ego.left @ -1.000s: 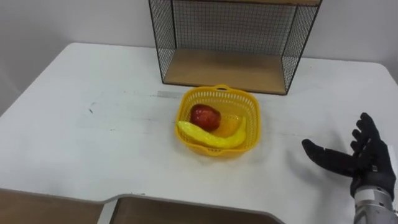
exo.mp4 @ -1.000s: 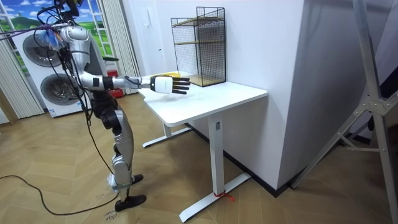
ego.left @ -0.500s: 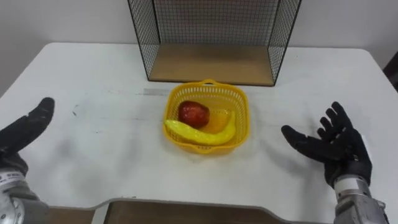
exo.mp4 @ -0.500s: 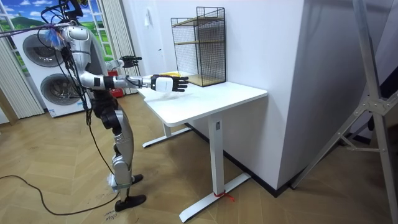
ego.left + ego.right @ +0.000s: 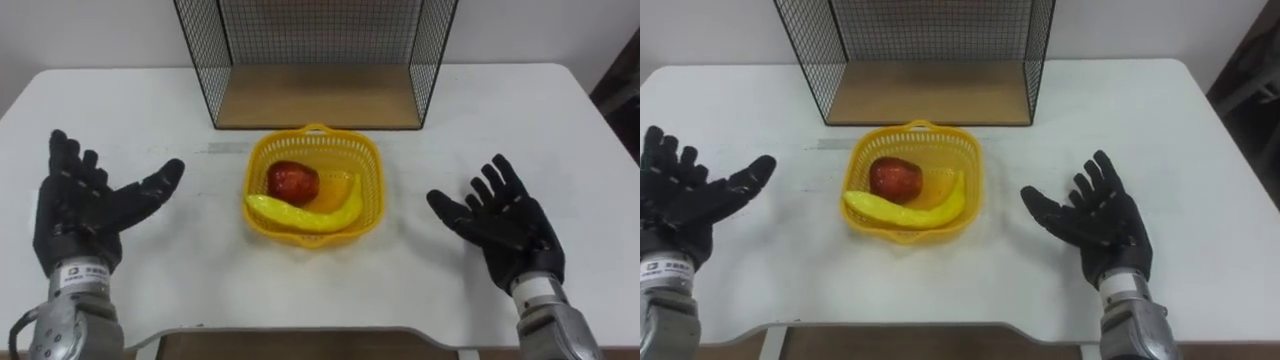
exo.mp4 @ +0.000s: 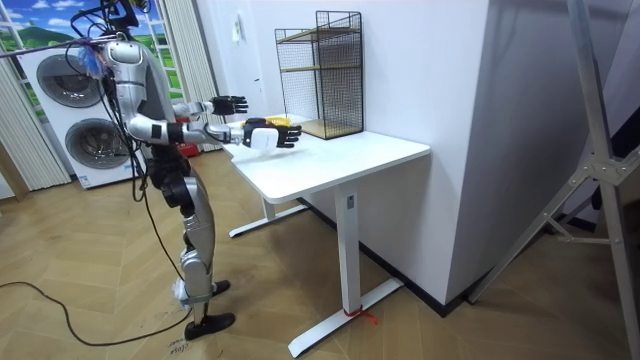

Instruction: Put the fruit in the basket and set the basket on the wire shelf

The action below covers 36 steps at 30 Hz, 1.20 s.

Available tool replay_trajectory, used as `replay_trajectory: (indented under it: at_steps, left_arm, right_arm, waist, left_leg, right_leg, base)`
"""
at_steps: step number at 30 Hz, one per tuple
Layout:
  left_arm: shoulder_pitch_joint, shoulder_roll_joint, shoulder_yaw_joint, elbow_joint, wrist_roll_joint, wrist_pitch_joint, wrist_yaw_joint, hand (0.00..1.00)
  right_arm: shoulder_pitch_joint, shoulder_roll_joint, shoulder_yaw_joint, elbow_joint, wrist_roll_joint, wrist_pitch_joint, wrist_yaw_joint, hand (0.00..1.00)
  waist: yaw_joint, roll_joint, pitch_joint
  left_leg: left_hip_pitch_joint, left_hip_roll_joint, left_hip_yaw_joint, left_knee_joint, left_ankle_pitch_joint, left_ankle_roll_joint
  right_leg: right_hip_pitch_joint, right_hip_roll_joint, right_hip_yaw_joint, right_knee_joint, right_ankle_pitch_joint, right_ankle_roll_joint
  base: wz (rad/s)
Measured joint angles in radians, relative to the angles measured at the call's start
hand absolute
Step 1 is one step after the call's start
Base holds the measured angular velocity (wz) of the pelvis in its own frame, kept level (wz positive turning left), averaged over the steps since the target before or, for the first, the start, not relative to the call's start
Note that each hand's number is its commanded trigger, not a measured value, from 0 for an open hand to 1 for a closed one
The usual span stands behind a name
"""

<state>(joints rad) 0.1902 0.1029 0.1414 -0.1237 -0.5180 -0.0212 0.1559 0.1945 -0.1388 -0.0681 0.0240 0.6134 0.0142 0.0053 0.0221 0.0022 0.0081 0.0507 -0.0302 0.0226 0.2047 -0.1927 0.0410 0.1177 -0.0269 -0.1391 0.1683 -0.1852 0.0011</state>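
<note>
Yellow basket [image 5: 372,165] loaded, a hand waiting on each side.
Left hand [image 5: 85,215] spread open over the table [image 5: 190,285]; apple [image 5: 292,181] and banana [image 5: 305,212] lie in the basket, just before the wire shelf [image 5: 315,95]; right hand [image 5: 505,225] open too, empty. Fruit step looks done; next, both hands must clasp the rim and lift.

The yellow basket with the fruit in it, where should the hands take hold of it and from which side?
Probably by its rim, at the left and right sides, one hand each: the yellow basket sits between the open left hand and right hand, and the banana and apple lie inside, leaving those edges free.
</note>
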Motion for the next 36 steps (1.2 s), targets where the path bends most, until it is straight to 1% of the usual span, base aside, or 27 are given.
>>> replay_trajectory:
  at_steps: [1,3,7,11,14,16,19,22,25,28,30,33,36]
  left_arm:
    - [0.0,0.0,-0.006,0.003,0.001,0.002,-0.004,0.0]
    - [0.0,-0.001,-0.038,0.006,0.001,0.023,-0.022,0.0]
    - [0.0,-0.001,-0.069,0.008,0.001,0.04,-0.065,0.0]
    - [0.0,-0.001,-0.068,0.028,0.0,0.046,-0.087,0.0]
    - [0.0,-0.001,-0.072,0.029,-0.001,0.049,-0.087,0.0]
    - [0.0,-0.001,-0.072,0.03,-0.002,0.05,-0.087,0.0]
    - [-0.001,-0.001,-0.072,0.037,-0.002,0.049,-0.089,0.0]
    - [-0.002,-0.001,-0.082,0.076,-0.002,0.05,-0.099,0.0]
    - [-0.003,-0.008,-0.088,0.115,-0.003,0.06,-0.1,0.0]
    - [-0.005,-0.013,-0.089,0.117,-0.004,0.061,-0.101,0.0]
    - [-0.005,-0.014,-0.088,0.117,-0.003,0.061,-0.103,0.0]
    - [-0.008,-0.014,-0.088,0.118,-0.003,0.061,-0.105,0.0]
    - [-0.03,-0.014,-0.094,0.141,-0.004,0.061,-0.109,0.0]
  right_arm:
    - [0.0,0.0,0.008,0.0,-0.002,0.0,0.001,0.0]
    - [0.0,0.008,0.024,0.0,-0.014,0.0,0.02,0.0]
    - [0.0,0.012,0.046,0.0,-0.029,0.0,0.036,0.0]
    - [-0.009,0.018,0.047,0.0,-0.027,0.001,0.042,0.0]
    - [-0.028,0.018,0.05,0.0,-0.026,0.001,0.041,0.0]
    - [-0.039,0.018,0.059,0.0,-0.026,0.001,0.041,0.0]
    - [-0.04,0.018,0.075,0.0,-0.024,0.001,0.04,0.0]
    - [-0.043,0.022,0.091,0.0,-0.018,0.001,0.041,0.0]
    - [-0.062,0.04,0.093,0.002,-0.011,0.001,0.041,0.0]
    - [-0.078,0.04,0.096,0.002,-0.006,0.001,0.042,0.0]
    - [-0.084,0.04,0.098,0.002,0.004,0.001,0.042,0.0]
    - [-0.092,0.041,0.107,0.002,0.007,0.001,0.042,0.0]
    - [-0.101,0.041,0.117,0.002,0.009,0.001,0.044,0.0]
  waist:
    - [-0.001,-0.003,-0.0008]
    - [-0.005,-0.013,-0.0007]
    - [-0.014,-0.015,-0.0016]
    - [-0.015,-0.013,-0.0009]
    - [-0.016,-0.011,0.0004]
    - [-0.017,-0.008,0.0026]
    - [-0.017,-0.006,0.0037]
    - [-0.014,-0.003,0.0052]
    - [-0.017,-0.005,0.0062]
    - [-0.017,-0.009,0.0084]
    - [-0.015,-0.012,0.008]
    - [-0.016,-0.017,0.0077]
    - [-0.016,-0.018,0.0082]
  left_leg:
    - [0.001,0.0,0.002,0.0,0.0,0.0]
    - [0.002,0.001,0.004,0.0,0.0,0.0]
    - [0.008,0.002,0.008,-0.001,0.0,0.0]
    - [0.014,0.002,0.017,-0.004,0.0,0.0]
    - [0.017,0.003,0.027,-0.006,0.0,0.0]
    - [0.019,0.003,0.029,-0.006,0.0,0.0]
    - [0.03,0.004,0.032,-0.008,0.0,0.0]
    - [0.033,0.004,0.033,-0.015,0.0,0.0]
    - [0.032,0.005,0.034,-0.017,0.0,0.0]
    - [0.031,0.008,0.039,-0.02,0.0,0.0]
    - [0.031,0.014,0.05,-0.023,0.0,0.0]
    - [0.032,0.016,0.055,-0.024,0.0,-0.001]
    - [0.03,0.016,0.056,-0.023,0.0,-0.001]
  right_leg:
    - [0.0,0.0,0.0,0.0,0.0,0.0]
    - [0.0,0.001,0.002,0.0,0.0,0.0]
    - [0.003,-0.001,0.008,0.003,0.0,0.0]
    - [0.008,0.001,0.017,0.005,0.001,-0.001]
    - [0.008,0.003,0.027,0.005,0.002,-0.003]
    - [0.008,0.003,0.03,0.005,0.003,-0.004]
    - [0.01,0.004,0.036,0.005,0.003,-0.004]
    - [0.009,0.005,0.046,0.003,0.003,-0.004]
    - [0.006,0.006,0.048,0.003,0.003,-0.004]
    - [0.002,0.007,0.05,0.003,0.003,-0.004]
    - [-0.002,0.008,0.052,0.003,0.003,-0.004]
    - [-0.002,0.009,0.055,0.002,0.003,-0.004]
    - [-0.004,0.01,0.056,0.002,0.003,-0.004]
  base:
    - [-0.07]
    - [-0.04]
    - [-0.03]
    - [-0.08]
    - [-0.08]
    - [-0.04]
    - [-0.06]
    - [-0.04]
    - [0.0]
    - [-0.01]
    - [-0.07]
    - [-0.03]
    - [0.0]
